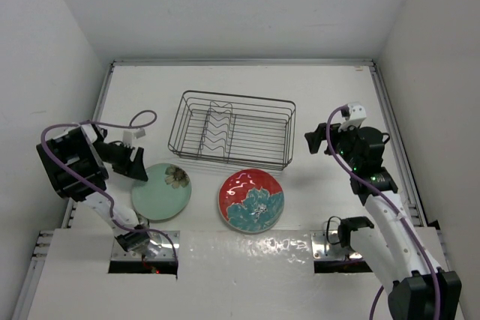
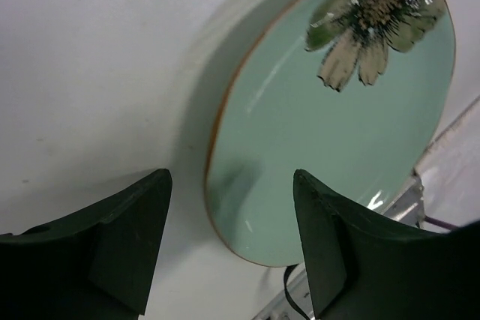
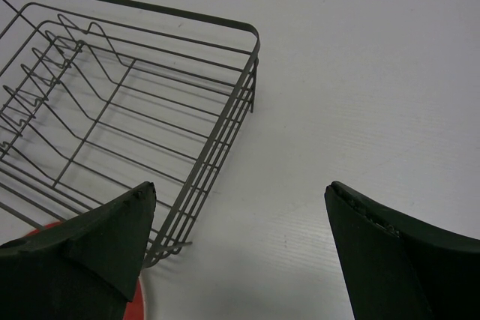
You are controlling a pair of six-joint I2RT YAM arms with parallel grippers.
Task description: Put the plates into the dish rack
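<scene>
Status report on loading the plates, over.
Left gripper open, straddling green plate rim. Right gripper open, beside dish rack. Green plate and red plate flat on table, none racked. Nothing between plates and rack.

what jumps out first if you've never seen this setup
The red plate with its big teal flower lies flat at the near middle of the white table. Left of it sits the mint green plate, the left gripper open at its left edge. Behind both stands the empty dark wire dish rack.
</scene>
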